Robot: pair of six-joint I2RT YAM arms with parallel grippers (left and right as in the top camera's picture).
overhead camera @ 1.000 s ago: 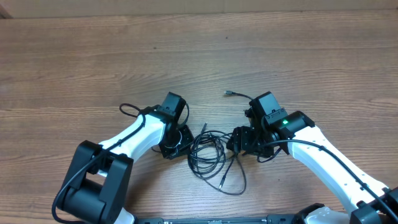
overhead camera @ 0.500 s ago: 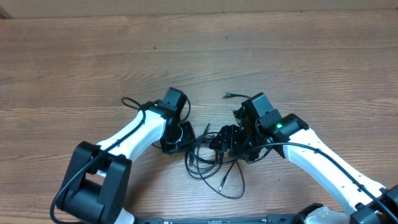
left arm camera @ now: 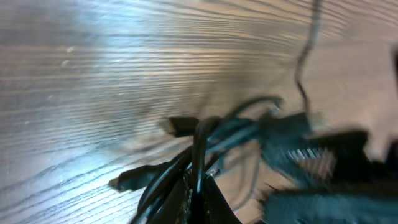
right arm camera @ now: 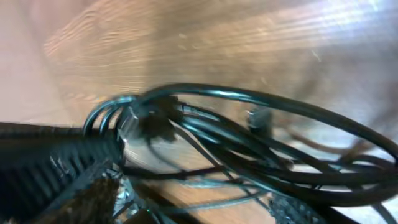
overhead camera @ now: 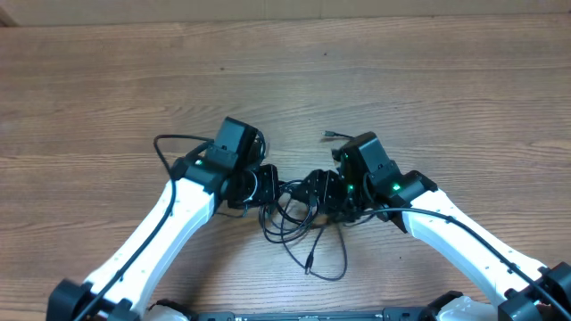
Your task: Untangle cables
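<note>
Cables (overhead camera: 297,221) are hanging tangled over the table (overhead camera: 401,80), low in the middle, between my two hands.

On the left, my left hand (overhead camera: 265,188) is clamping shut on the bundle's left edge, and its wrist view is showing dark strands running straight down into the fingers. In the middle, loops are sagging toward me, with a loose plug (overhead camera: 308,266) trailing on the wood. On the right, my right hand (overhead camera: 314,190) is touching the bundle with its fingers spread open. Loops are crossing between them in its blurred wrist view, and a second plug (overhead camera: 330,135) is lying just behind it.
</note>
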